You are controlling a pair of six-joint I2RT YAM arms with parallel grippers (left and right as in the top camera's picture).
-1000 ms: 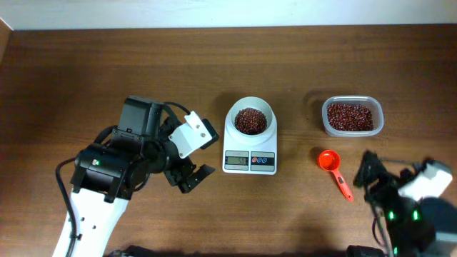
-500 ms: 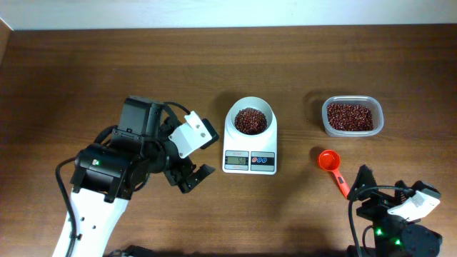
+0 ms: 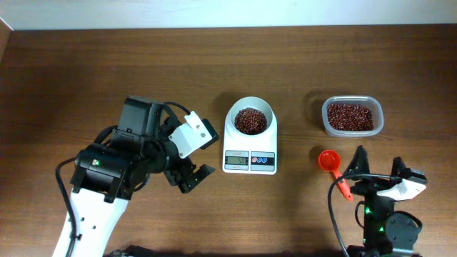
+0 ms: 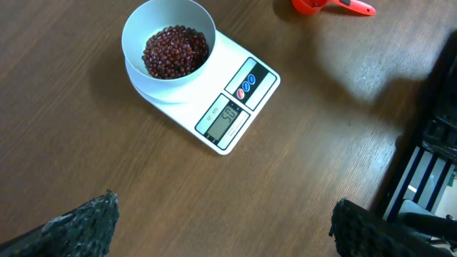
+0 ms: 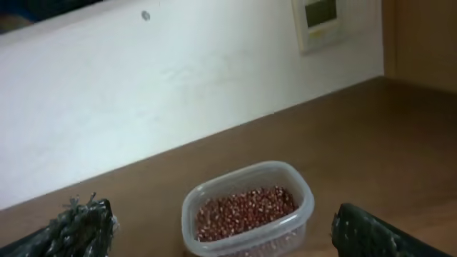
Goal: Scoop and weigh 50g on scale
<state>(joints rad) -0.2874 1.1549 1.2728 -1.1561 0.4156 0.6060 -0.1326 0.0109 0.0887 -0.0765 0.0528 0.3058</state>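
Observation:
The white scale (image 3: 250, 158) stands mid-table, and its round bowl (image 3: 250, 118) holds red beans. The left wrist view shows the scale (image 4: 230, 107) with its display lit, the digits reading about 50. A red scoop (image 3: 329, 160) lies empty on the table right of the scale, handle toward the front. My left gripper (image 3: 191, 176) hovers left of the scale, open and empty (image 4: 225, 205). Just right of the scoop's handle, my right gripper (image 3: 377, 163) is also open and empty (image 5: 223, 212), facing the tub of beans.
A clear plastic tub (image 3: 351, 116) of red beans sits at the back right, seen straight ahead in the right wrist view (image 5: 246, 210). A white wall runs behind the table's far edge.
The right arm has come down a little and turned, so its gripper now points at the tub. The left arm, scale and scoop have not moved.

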